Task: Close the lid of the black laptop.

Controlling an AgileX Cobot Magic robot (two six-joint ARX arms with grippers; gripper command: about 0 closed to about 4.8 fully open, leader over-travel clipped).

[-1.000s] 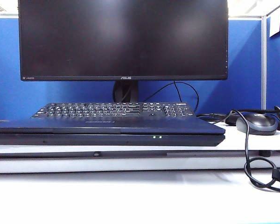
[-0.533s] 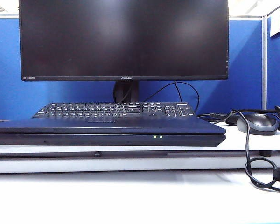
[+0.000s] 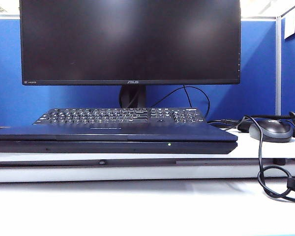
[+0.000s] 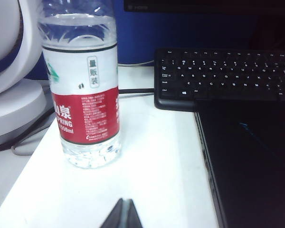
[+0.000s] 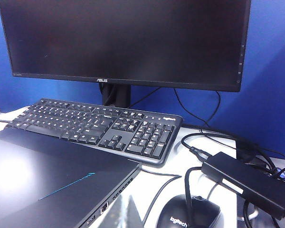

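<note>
We are seeing the lid (image 3: 113, 132) lying flat on the black laptop (image 3: 113, 146); closing looks finished. Our left hand (image 4: 123, 216) and right hand (image 5: 128, 213) are hovering beside it, tips barely showing, both shut and empty.

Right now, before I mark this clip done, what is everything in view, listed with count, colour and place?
black laptop: one, dark navy-black, front of the white desk; lid lies flat, closed.
ASUS monitor: one, black, screen dark, at the back.
keyboard: one, black with white letters, between the monitor and the laptop.
Logitech mouse: one, dark grey, right of the laptop.
power adapter: one, black, with cables, right of the keyboard.
water bottle: one, clear with a red and white label, upright, left of the laptop.
white appliance: one, left of the bottle, kind unclear.
left gripper: dark tip over the desk by the bottle, shut.
right gripper: tip by the laptop's right edge, shut.
</note>
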